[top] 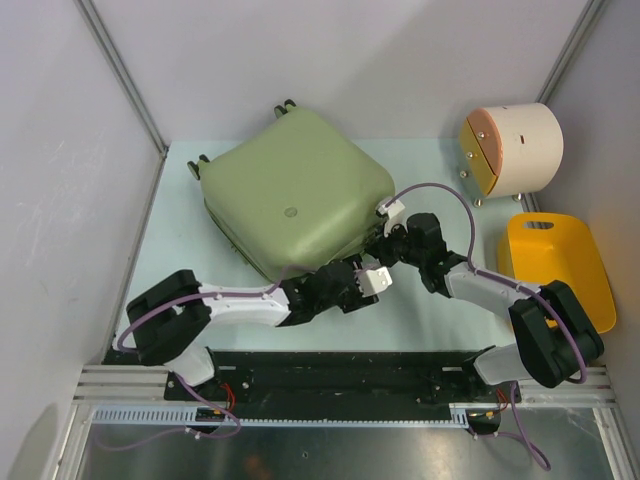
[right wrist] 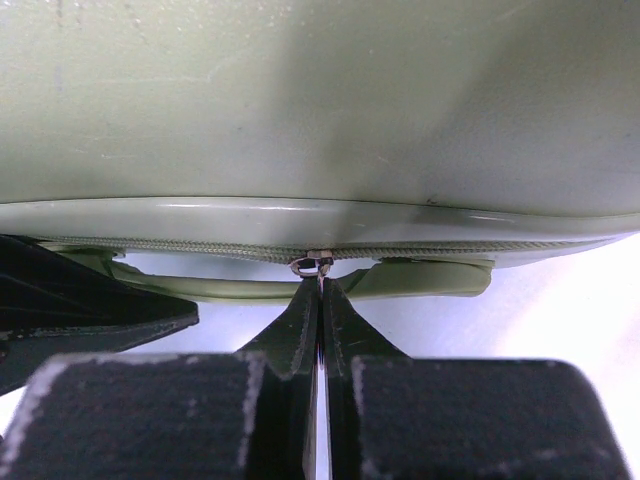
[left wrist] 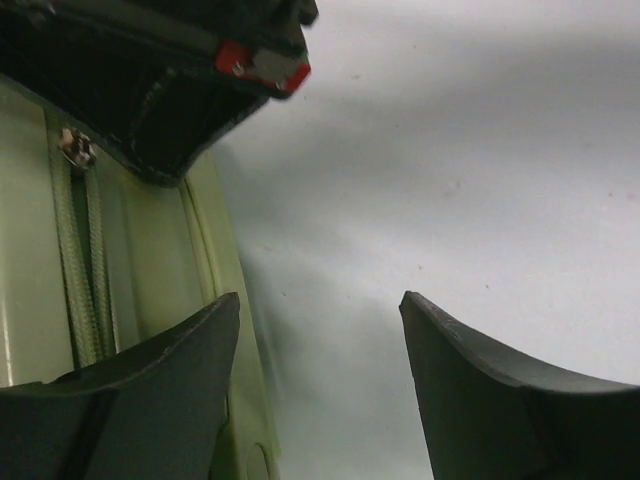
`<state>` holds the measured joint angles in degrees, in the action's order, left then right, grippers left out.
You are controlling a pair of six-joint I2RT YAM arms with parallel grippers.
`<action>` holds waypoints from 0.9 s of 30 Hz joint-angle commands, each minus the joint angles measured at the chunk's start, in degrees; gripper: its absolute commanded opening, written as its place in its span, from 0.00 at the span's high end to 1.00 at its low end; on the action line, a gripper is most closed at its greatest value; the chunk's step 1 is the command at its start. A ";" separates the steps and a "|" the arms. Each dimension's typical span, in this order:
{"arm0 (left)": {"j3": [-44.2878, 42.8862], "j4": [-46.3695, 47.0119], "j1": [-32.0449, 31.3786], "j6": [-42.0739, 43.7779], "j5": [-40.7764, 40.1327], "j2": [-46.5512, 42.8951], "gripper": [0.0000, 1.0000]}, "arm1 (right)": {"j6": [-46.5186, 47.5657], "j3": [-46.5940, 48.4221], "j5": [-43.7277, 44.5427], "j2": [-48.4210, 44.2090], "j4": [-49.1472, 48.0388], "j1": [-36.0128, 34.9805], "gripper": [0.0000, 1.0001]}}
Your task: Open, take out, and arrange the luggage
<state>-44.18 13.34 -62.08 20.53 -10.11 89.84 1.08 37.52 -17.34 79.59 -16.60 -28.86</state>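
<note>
Top external view: drum (top: 520, 145) and basket (top: 560, 265) sit right of luggage (top: 295, 195); right gripper (right wrist: 320, 300) pinches zipper pull (right wrist: 312, 264), left gripper (left wrist: 320, 330) wide.

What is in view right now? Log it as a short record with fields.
suitcase: closed, lying flat mid-table, wheels toward the far left
zip pull: on the suitcase's near-right edge, pinched at the tip of the right jaws
right jaws: shut on zip pull
left jaws: open, nothing between them, beside the suitcase's near edge
drum: far right corner
basket: right side, nearer than the drum
</note>
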 commanded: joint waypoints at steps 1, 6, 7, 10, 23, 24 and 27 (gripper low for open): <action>-3.19 4.58 0.82 1.17 -10.70 2.43 0.27 | -0.11 0.72 3.46 -1.02 -2.38 1.88 1.00; -1.70 4.94 1.26 -0.57 -13.71 7.18 0.21 | -0.38 0.80 4.16 -1.10 -2.65 1.88 1.00; -1.61 4.50 1.87 -1.28 -13.71 7.97 0.21 | -0.38 0.80 4.25 -1.02 -2.82 1.79 1.00; -2.04 1.70 3.28 -3.74 -12.31 11.40 0.22 | -0.29 0.80 4.25 -1.02 -2.82 1.88 1.00; -5.38 -11.74 5.22 -7.71 -2.90 11.59 0.73 | 0.41 0.80 5.39 -1.28 -3.35 2.32 1.00; -6.52 -12.89 4.87 -7.62 -3.16 10.54 0.80 | 0.59 0.80 5.56 -1.54 -3.26 2.58 1.00; -8.37 -20.53 4.43 -6.56 -1.93 9.74 1.00 | 0.94 0.80 5.39 -2.25 -2.91 3.54 1.00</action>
<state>-53.01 12.99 -59.00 16.93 -15.86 100.33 1.02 37.52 -15.42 79.83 -17.58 -28.05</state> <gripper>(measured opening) 0.115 0.016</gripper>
